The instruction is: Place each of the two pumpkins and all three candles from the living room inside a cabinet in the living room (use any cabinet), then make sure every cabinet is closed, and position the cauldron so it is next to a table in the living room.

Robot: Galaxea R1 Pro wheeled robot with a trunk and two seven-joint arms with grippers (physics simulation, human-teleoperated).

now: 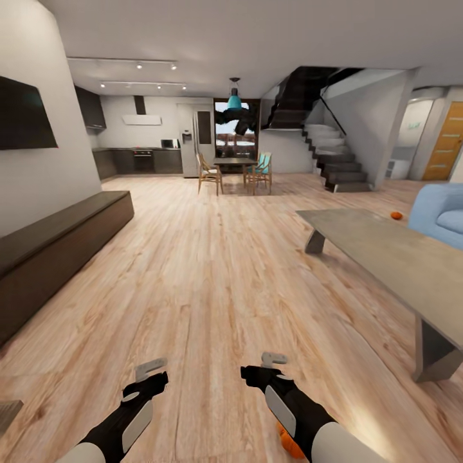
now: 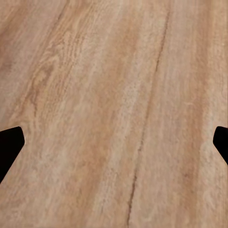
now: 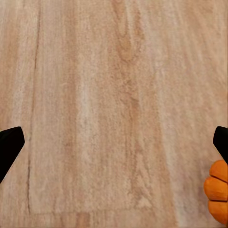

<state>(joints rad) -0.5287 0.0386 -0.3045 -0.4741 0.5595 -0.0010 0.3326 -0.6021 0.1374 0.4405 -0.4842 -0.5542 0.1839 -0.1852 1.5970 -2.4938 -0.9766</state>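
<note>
Orange pumpkin sits on the floor right under my right arm, second pumpkin beyond the desk. Both jaws wide open, empty. Rolling forward could clip it.

Wood floor carries table, cabinet and two pumpkins.

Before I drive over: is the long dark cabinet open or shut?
Shut: the cabinet front looks flush, with no drawer pulled out.

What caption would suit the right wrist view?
Open right tool above wooden floor, pumpkin at the edge.
</note>
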